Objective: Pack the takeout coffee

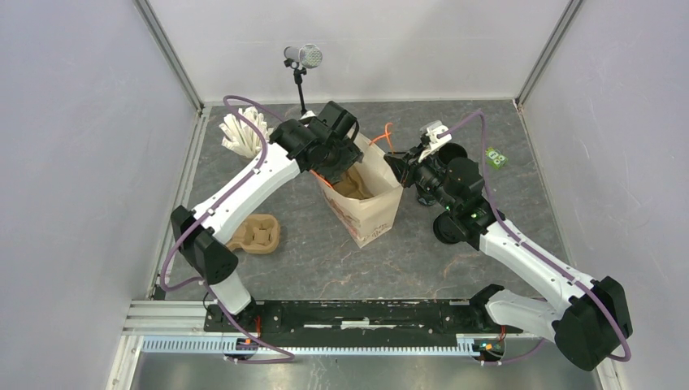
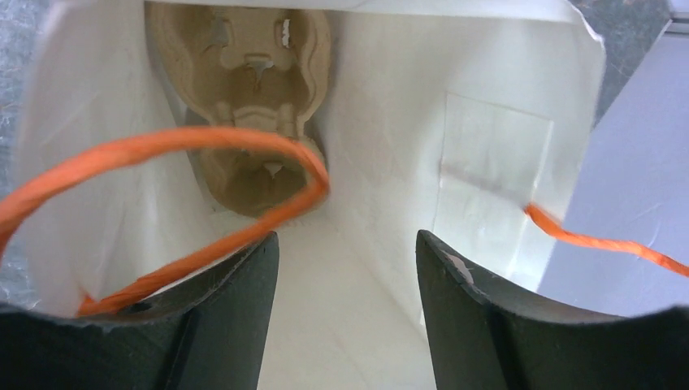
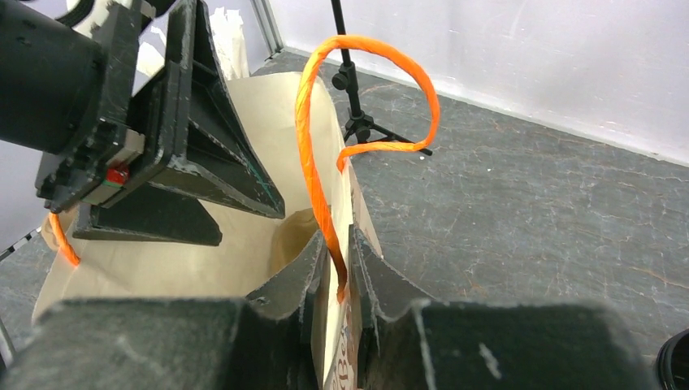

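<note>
A paper bag (image 1: 370, 213) with orange handles (image 3: 313, 162) stands open mid-table. A brown pulp cup carrier (image 2: 244, 73) lies at its bottom. My left gripper (image 2: 348, 236) hangs in the bag's mouth (image 1: 337, 166), open, with nothing between its fingers (image 3: 219, 154). On the bag's right rim, by the handle's foot, my right gripper (image 3: 335, 244) is shut on the paper wall (image 1: 400, 166). The takeout coffee does not show plainly. A black curved edge (image 3: 676, 361) in the right wrist view's corner is too cut off to name.
A second pulp carrier (image 1: 256, 234) lies on the table left of the bag. White sticks (image 1: 244, 134) stand at the back left. A microphone on a stand (image 1: 302, 57) rises behind the bag. A small green packet (image 1: 496, 158) lies at the back right.
</note>
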`<action>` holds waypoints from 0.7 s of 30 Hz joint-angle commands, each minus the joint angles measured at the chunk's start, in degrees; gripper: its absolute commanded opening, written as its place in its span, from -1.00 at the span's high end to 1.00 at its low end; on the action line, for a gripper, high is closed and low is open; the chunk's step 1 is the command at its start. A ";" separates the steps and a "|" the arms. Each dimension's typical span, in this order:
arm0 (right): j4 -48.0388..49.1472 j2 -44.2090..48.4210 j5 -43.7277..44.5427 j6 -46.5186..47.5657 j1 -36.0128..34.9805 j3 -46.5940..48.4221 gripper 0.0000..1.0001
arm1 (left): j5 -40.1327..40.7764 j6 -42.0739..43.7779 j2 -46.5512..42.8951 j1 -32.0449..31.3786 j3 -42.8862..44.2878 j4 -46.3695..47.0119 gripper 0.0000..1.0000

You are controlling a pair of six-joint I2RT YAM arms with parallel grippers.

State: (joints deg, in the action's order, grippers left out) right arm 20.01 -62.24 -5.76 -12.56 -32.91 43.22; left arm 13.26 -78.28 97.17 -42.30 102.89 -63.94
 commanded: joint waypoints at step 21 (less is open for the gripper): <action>-1.63 1.05 -1.71 -1.31 -0.10 2.12 0.29 | -6.97 24.96 -14.49 -0.41 -5.18 27.62 -1.00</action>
State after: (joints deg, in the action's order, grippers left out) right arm 19.11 -62.57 -6.50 -12.84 -32.91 43.24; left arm 8.78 -59.70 86.37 -42.50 98.74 -45.80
